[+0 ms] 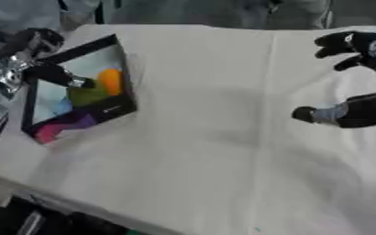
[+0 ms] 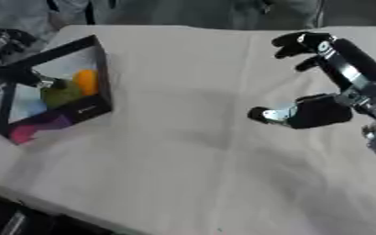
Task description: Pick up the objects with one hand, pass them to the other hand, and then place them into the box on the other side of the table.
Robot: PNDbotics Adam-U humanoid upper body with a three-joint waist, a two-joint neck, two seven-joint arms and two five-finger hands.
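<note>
Over the box (image 1: 77,89), left hand (image 1: 55,73) reaches.

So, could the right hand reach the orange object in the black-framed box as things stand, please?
Probably not directly: the right hand sits across the table from the black-framed box, and the left hand already hovers over the green object.

right robot hand (image 2: 319,110) – spread, empty | box (image 2: 95,69) – orange object (image 2: 85,81) inside
</note>
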